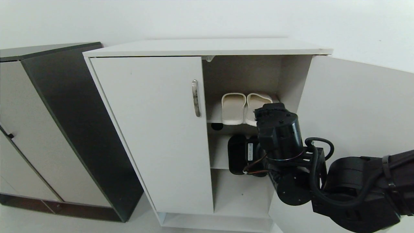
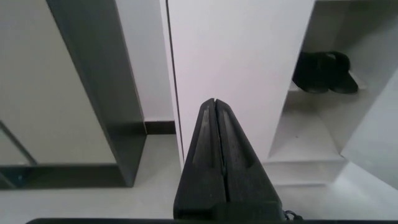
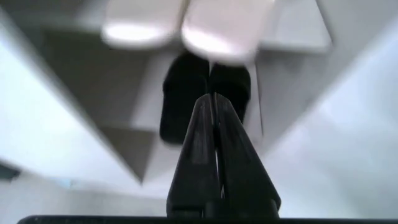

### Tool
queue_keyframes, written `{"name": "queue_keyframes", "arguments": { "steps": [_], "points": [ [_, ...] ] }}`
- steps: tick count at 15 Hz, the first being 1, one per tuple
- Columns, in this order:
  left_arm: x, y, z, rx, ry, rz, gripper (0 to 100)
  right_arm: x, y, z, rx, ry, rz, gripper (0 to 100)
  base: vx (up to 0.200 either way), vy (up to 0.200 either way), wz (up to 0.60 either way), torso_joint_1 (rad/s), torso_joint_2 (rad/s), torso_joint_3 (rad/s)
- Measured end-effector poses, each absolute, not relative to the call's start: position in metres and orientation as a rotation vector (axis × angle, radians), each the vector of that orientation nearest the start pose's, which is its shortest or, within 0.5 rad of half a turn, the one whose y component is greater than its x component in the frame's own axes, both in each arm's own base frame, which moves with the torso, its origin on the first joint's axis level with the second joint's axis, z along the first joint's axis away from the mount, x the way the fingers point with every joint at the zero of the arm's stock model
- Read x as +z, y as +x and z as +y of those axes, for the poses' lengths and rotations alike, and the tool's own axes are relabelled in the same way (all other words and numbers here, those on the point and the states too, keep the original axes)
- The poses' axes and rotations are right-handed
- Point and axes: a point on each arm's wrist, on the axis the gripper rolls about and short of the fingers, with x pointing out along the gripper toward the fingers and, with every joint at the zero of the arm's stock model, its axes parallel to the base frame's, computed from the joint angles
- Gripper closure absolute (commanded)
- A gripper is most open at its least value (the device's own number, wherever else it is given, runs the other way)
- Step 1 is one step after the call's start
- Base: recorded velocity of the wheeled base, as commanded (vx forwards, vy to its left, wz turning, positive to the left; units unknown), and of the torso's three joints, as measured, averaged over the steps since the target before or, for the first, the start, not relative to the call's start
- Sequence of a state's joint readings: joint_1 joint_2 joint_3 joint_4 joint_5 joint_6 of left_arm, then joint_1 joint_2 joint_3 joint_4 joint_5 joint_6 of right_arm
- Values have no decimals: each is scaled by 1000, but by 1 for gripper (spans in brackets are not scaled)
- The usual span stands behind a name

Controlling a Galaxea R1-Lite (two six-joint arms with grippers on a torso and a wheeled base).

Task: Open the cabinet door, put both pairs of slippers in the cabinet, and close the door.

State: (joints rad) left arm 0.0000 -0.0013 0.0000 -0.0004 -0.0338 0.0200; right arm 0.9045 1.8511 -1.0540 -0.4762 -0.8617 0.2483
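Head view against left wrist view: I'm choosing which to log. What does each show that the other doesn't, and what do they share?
Head view's own: the white slippers on the upper shelf, the door handle, the right arm before the open side. Left wrist view's own: the left gripper, shut. Shared: the closed left door, the black slippers on the middle shelf, the dark neighbouring cabinet.

Plain white on the cabinet [image 1: 207, 48], door and shelves alike. Plain cream on the upper slippers [image 1: 233, 108]; matte black on the lower slippers [image 1: 237, 154]. Silver on the door handle [image 1: 195, 98]. Charcoal side and pale grey front on the neighbouring cabinet [image 1: 74, 123]. Black on the left gripper [image 2: 215, 106] and the right gripper [image 3: 214, 99].
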Motion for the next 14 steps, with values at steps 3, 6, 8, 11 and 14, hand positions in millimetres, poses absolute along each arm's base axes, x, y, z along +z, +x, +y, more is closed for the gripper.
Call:
{"name": "queue_keyframes", "arguments": {
  "steps": [3, 6, 8, 11, 14],
  "points": [
    [75, -23, -1, -34, 20, -1, 100, 182, 229, 261, 20, -11, 219, 100, -200, 0, 0, 4, 4, 1],
    [75, -23, -1, -34, 20, -2, 100, 179, 232, 257, 25, -9, 218, 100, -200, 0, 0, -2, 4, 2],
    [75, -23, -1, -33, 20, -2, 100, 176, 232, 255, 23, -32, 224, 100, -200, 0, 0, 5, 5, 5],
    [75, -23, -1, -34, 20, -2, 100, 173, 232, 254, 19, -42, 231, 100, -67, 0, 0, 1, 2, 4],
    [75, -23, -1, -33, 20, -2, 100, 170, 233, 255, 27, -46, 237, 100, 0, 0, 0, 0, 0, 0]
  ]
}}
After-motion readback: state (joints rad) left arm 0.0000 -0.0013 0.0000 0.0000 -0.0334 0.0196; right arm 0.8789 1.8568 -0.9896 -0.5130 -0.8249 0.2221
